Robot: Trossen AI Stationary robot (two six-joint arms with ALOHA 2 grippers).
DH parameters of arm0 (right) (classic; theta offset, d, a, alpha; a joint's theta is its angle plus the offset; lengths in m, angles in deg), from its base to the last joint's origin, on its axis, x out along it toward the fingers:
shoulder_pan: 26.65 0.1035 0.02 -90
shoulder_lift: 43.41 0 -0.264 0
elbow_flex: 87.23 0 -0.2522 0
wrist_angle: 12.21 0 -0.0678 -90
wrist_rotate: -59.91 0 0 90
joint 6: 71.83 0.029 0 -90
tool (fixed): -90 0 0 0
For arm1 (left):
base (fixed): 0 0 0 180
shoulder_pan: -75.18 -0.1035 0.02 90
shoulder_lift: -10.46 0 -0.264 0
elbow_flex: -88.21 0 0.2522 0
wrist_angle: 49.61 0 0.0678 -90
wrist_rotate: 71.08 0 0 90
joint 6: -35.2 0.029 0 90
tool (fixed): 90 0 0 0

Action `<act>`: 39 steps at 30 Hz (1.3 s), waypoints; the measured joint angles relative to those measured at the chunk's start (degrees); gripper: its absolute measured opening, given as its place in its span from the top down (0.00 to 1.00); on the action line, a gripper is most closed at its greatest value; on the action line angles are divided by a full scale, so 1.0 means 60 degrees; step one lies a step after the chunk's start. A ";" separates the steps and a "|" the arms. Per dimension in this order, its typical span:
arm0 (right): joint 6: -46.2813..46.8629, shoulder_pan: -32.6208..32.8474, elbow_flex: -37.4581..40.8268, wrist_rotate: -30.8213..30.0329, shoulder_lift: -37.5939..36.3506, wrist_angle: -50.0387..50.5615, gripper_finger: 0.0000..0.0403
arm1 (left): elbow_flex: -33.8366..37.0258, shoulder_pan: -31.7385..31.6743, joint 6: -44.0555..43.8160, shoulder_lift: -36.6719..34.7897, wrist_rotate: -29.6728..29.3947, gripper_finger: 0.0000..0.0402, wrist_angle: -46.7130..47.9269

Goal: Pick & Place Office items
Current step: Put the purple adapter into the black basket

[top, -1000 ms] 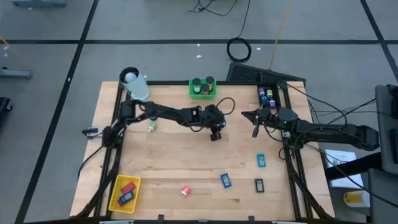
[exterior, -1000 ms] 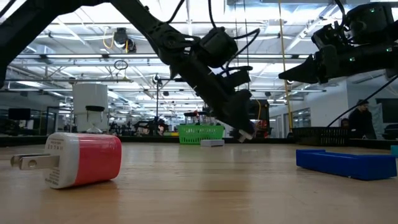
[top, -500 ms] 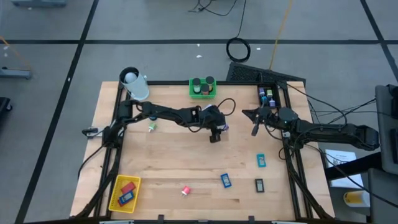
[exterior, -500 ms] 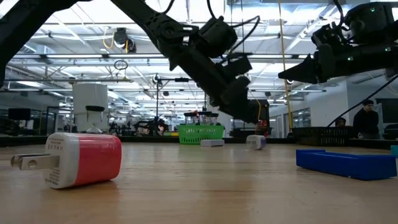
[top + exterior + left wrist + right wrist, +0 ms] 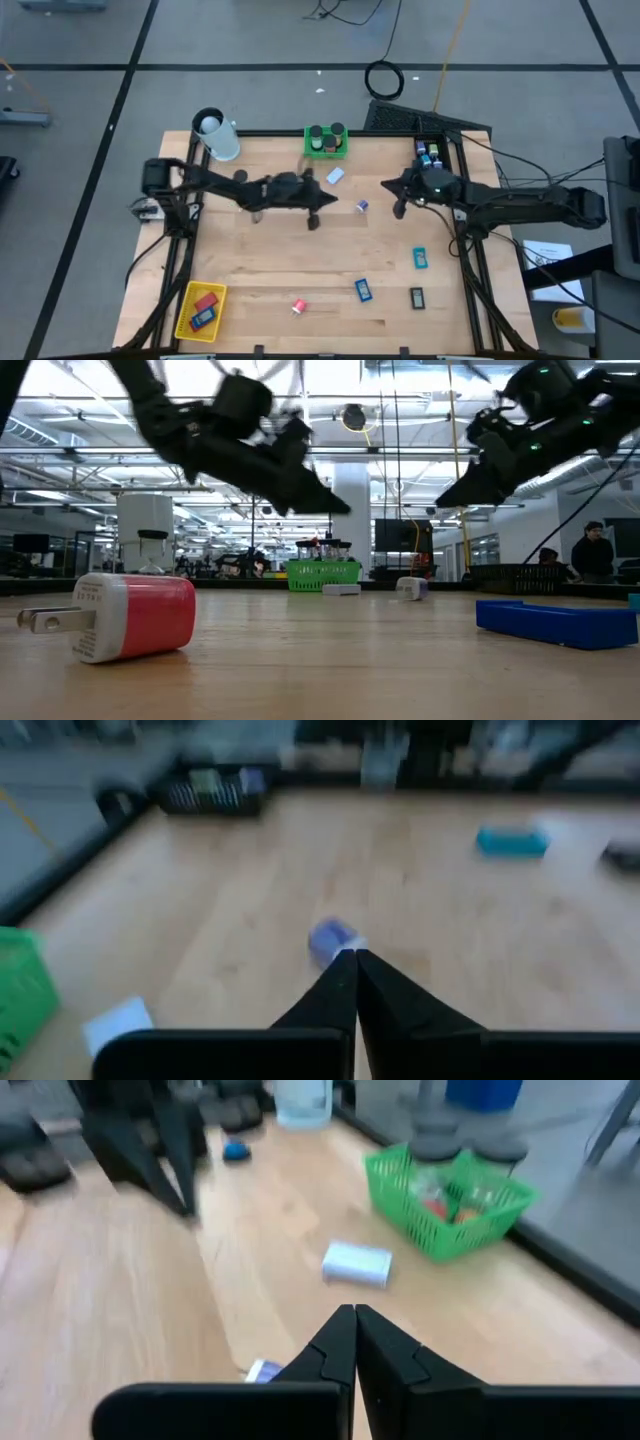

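Observation:
A small purple-and-white piece (image 5: 361, 206) lies on the table between the two arms; it also shows in the left wrist view (image 5: 332, 938) and the low view (image 5: 412, 588). My left gripper (image 5: 312, 222) is shut and hangs above the table to the left of the piece, touching nothing (image 5: 352, 960). My right gripper (image 5: 398, 210) is shut and hovers to the right of the piece (image 5: 353, 1315). A white block (image 5: 335, 175) lies flat near the green basket (image 5: 325, 141). On the near side lie a teal block (image 5: 420, 258), a blue block (image 5: 363, 290) and a red-and-white plug (image 5: 298, 306).
A yellow basket (image 5: 203, 308) at the near left corner holds a red and a blue block. A black tray (image 5: 430, 155) with small pieces sits at the far right. A white cylinder (image 5: 215, 135) stands at the far left corner. A black piece (image 5: 417, 296) lies near right.
My left gripper carried the purple-and-white piece, let it go onto the table, then drew back toward the table's left edge and rose. The piece now lies still where it landed. My right gripper moved a little toward the left, nearer the piece.

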State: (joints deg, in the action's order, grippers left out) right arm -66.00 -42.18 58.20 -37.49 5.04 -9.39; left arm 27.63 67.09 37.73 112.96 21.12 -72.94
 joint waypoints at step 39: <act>-0.5868 0.0914 -0.7739 0.1512 0.9120 0.8232 0.43 | 0.3832 0.0060 -0.0399 -0.1409 -0.0087 0.92 -0.4829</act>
State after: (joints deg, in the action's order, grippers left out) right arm -101.21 -36.69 11.77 -28.42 59.76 40.00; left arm 50.62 67.45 35.34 104.50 20.59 -101.92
